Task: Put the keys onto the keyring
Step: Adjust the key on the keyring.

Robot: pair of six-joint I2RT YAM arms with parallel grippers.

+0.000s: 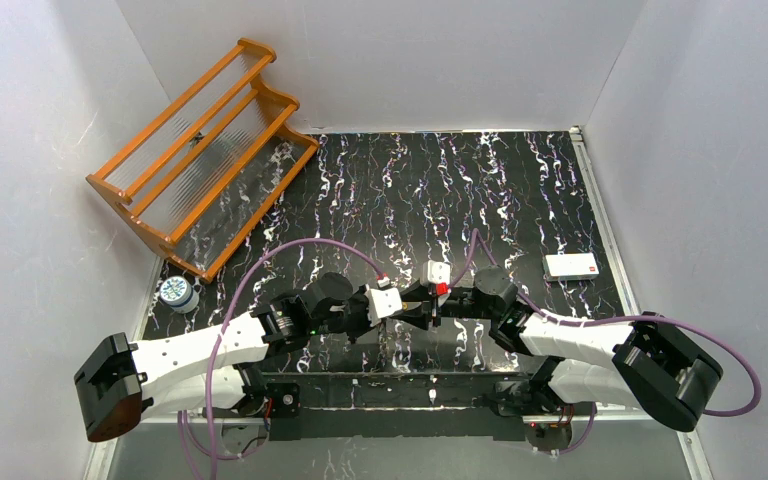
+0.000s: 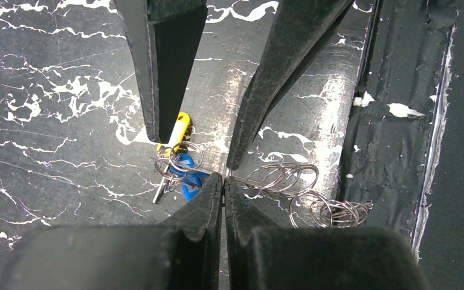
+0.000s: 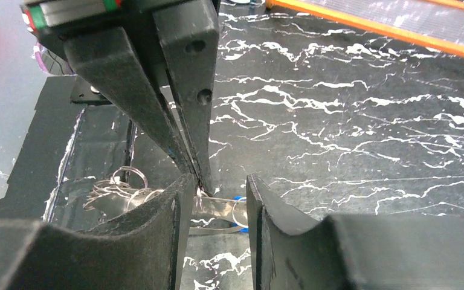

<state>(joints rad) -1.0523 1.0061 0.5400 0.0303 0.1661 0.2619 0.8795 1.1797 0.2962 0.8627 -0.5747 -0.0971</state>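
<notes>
left gripper (image 2: 224, 178): fingers pressed together, tips raised above the tabletop, pinching a thin wire loop of the keyring. Right wrist view shows the same closed tips (image 3: 198, 181) coming down between the right fingers.
right gripper (image 3: 217, 182): fingers spread, nothing held. It straddles the left gripper's tips and the wire loop there. In the left wrist view one finger (image 2: 157, 78) ends just beside the yellow key head and the other (image 2: 278, 78) ends just beside the left tips.
keys (image 2: 184, 168): small bunch held up off the table, just left of the left fingertips. One yellow head (image 2: 180, 128) and one blue head (image 2: 188, 180) show, with a metal blade and small wire rings tangled over them.
keyring (image 2: 329, 211): string of linked steel wire rings hanging above the table, running from the pinched tips toward the taped near edge.
table (image 1: 460, 190): black, with white marbling. Both arms meet at the near centre.
other: wooden rack (image 1: 200, 150) far left, round tin (image 1: 177, 292) beside its near end, white card with red mark (image 1: 571, 265) on the right, all well apart from the grippers.
</notes>
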